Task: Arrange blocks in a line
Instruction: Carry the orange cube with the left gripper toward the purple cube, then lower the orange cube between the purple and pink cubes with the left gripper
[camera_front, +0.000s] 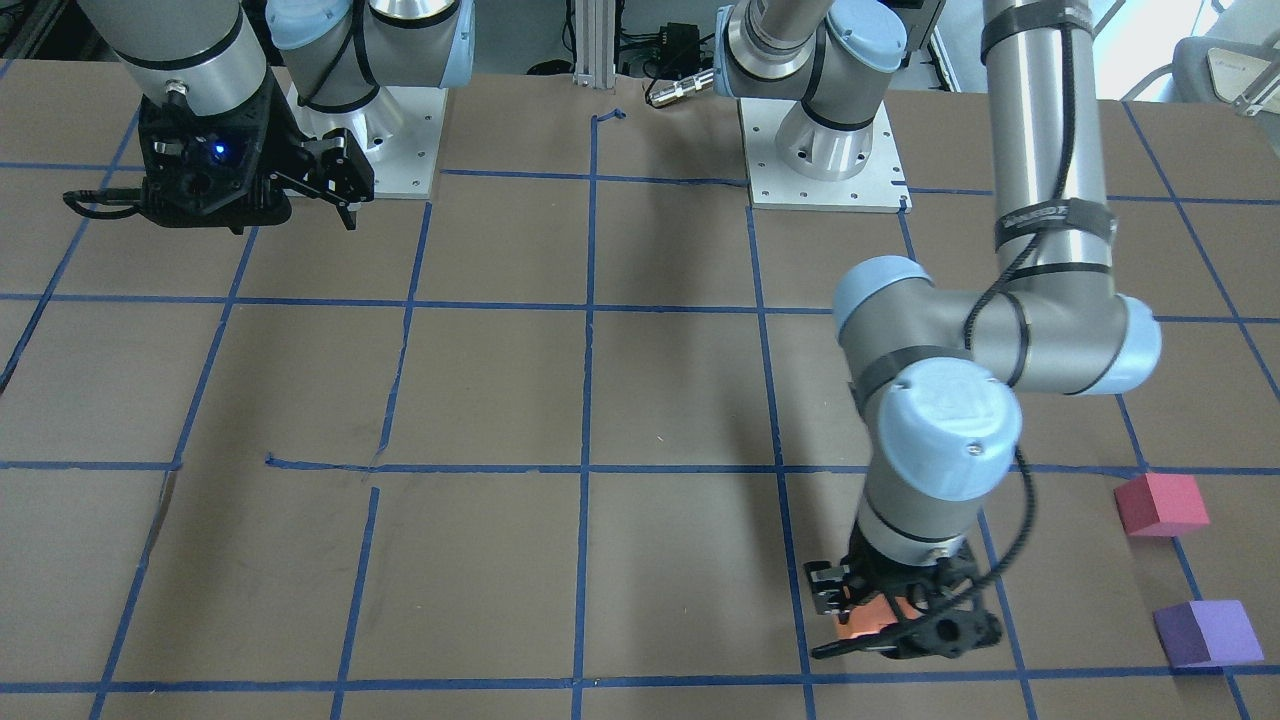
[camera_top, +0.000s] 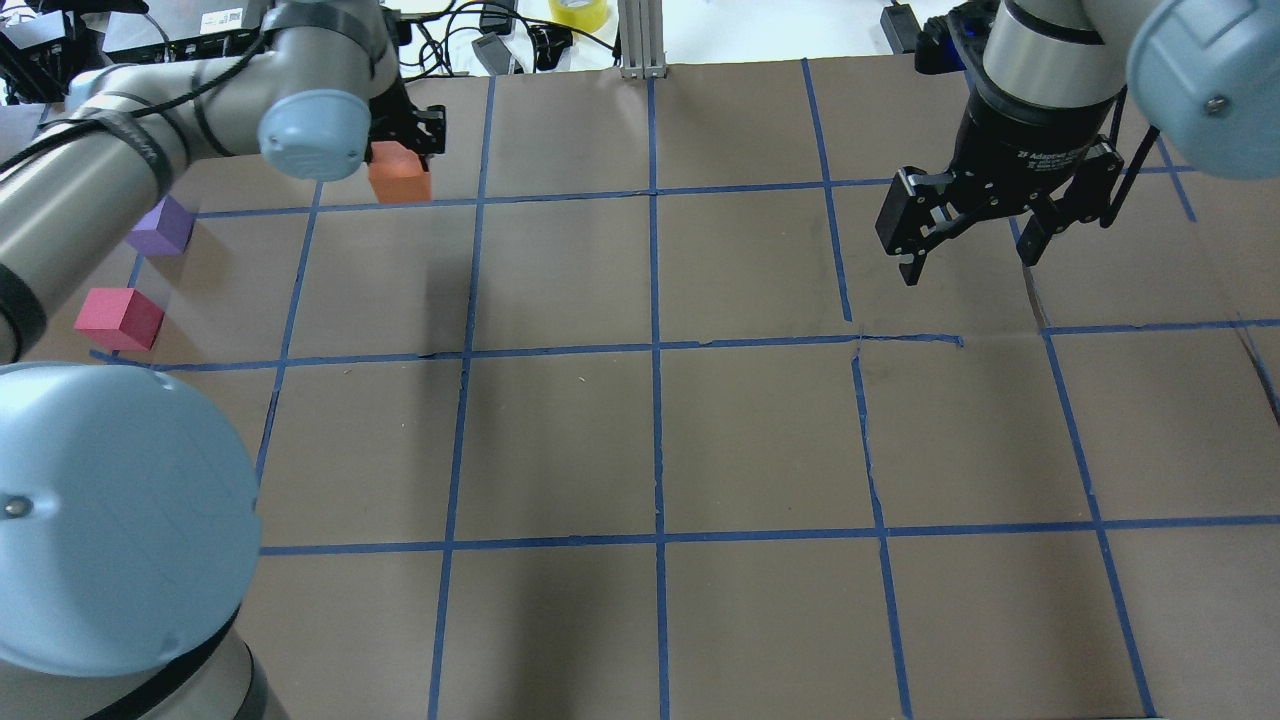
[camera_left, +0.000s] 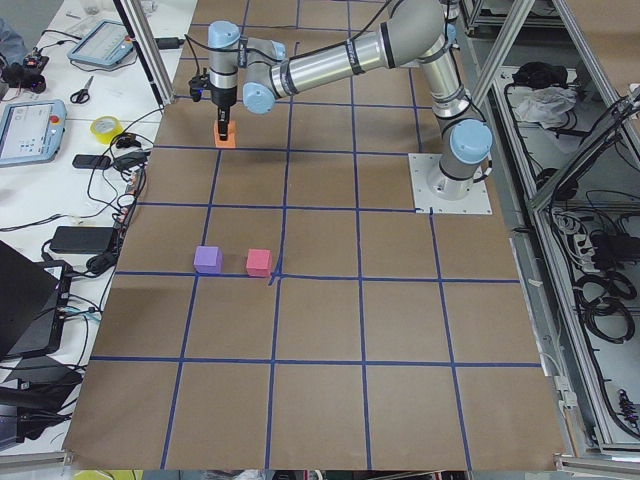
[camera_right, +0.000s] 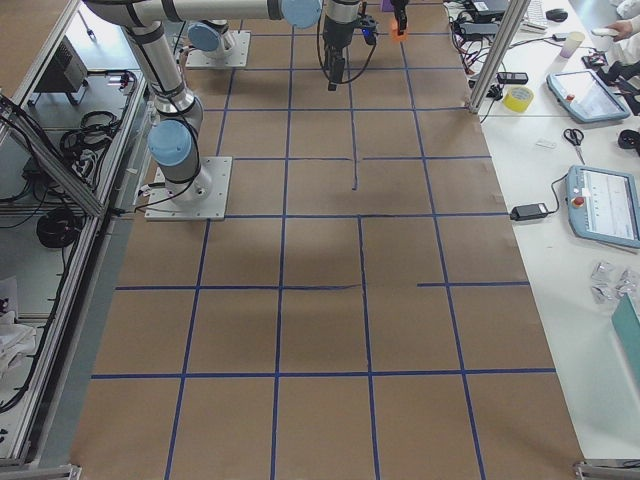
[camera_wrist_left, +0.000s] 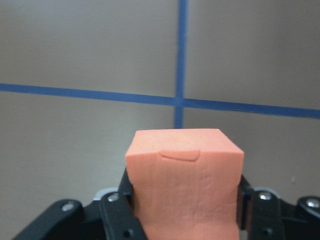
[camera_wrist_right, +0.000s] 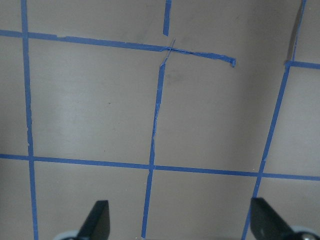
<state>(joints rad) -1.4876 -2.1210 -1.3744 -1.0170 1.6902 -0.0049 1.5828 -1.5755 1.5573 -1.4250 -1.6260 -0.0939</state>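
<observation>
My left gripper (camera_front: 880, 615) is shut on the orange block (camera_wrist_left: 185, 185), with a finger pressed to each side of it. The block is held above the table's far left, by a blue tape crossing, and also shows in the overhead view (camera_top: 400, 178). It does not touch the paper. The pinkish-red block (camera_top: 118, 318) and the purple block (camera_top: 160, 226) lie side by side on the table's left edge, apart from the orange one. My right gripper (camera_top: 970, 262) is open and empty, hovering above the table's right half.
Brown paper with a blue tape grid (camera_top: 655, 345) covers the table. The tape is torn and lifted near the right middle (camera_top: 905, 340). The two arm bases (camera_front: 825, 150) stand on the robot's side. Cables and tape rolls lie beyond the far edge.
</observation>
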